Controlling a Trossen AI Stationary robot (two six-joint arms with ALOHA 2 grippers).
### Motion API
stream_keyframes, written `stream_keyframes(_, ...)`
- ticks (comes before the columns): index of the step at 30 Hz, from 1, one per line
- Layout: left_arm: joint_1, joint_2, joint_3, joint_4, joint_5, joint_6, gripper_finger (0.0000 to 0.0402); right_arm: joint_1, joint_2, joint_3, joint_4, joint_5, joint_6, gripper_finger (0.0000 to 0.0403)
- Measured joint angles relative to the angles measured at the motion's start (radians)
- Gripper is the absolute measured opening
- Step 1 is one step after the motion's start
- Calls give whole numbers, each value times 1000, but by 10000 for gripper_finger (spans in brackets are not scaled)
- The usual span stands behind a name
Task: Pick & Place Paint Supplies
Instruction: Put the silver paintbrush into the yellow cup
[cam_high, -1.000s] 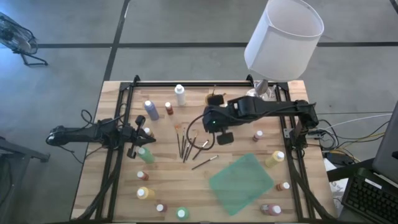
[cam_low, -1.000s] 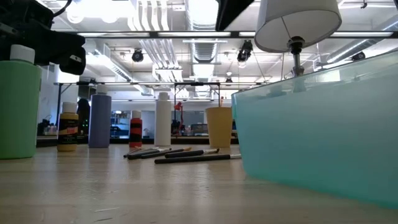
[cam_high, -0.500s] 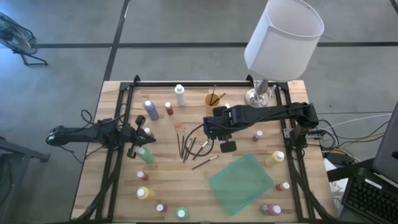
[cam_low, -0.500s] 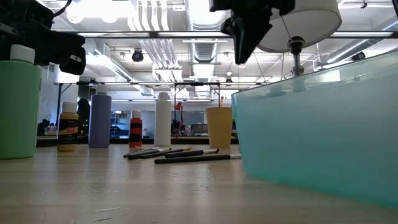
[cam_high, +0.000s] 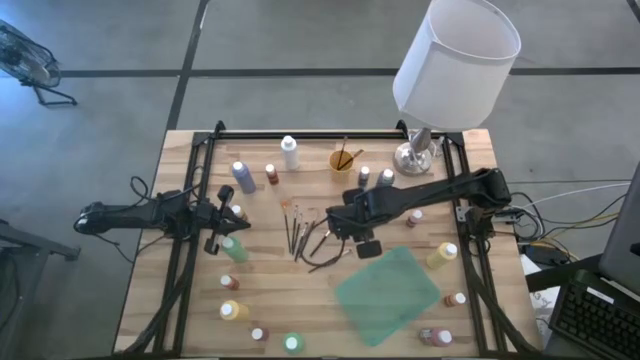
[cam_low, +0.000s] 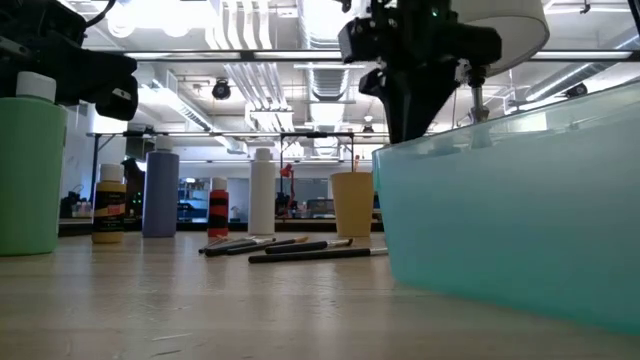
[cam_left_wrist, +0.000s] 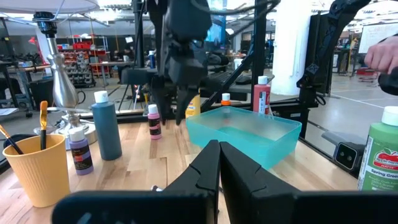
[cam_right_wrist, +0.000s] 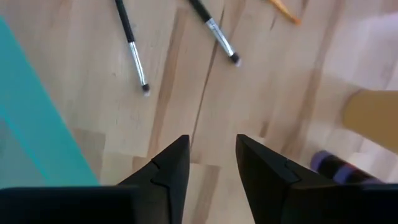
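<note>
From above, my right gripper (cam_high: 345, 232) has swung down from the yellow cup (cam_high: 344, 159) to hang over the loose brushes (cam_high: 301, 232) beside the teal tray (cam_high: 390, 285). Its wrist view shows fingers parted, empty. My left gripper (cam_high: 222, 215) stays clenched.

The tabletop (cam_high: 300, 290) is pale wooden planking edged by a black metal frame (cam_high: 300, 133), standing on a grey concrete floor (cam_high: 300, 40) crossed by dark seams. A lamp with a white shade (cam_high: 458, 62) on a silver base (cam_high: 414, 157) stands at one far corner, and a fan (cam_high: 25, 58) sits on the floor well away from it. Across the tabletop the room opens into a workshop with bright ceiling light strips (cam_low: 240, 25), exposed ducts (cam_low: 330, 80) and cluttered shelving (cam_left_wrist: 81, 53).
</note>
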Motion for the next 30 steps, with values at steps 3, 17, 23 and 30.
stream_keyframes(3, 0, 0, 0, 0, 0, 0, 14, 6, 0, -41, 58, -10, -3, 137)
stream_keyframes(17, 0, 0, 0, 0, 0, 0, 14, 32, 0, -196, 268, -71, 31, 104)
stream_keyframes(23, 0, 0, 0, 0, 0, 0, 14, 59, 0, -259, 350, -78, 34, 95)
stream_keyframes(30, 0, 0, 0, 0, 0, 0, 14, 75, 0, -271, 399, -111, 47, 101)
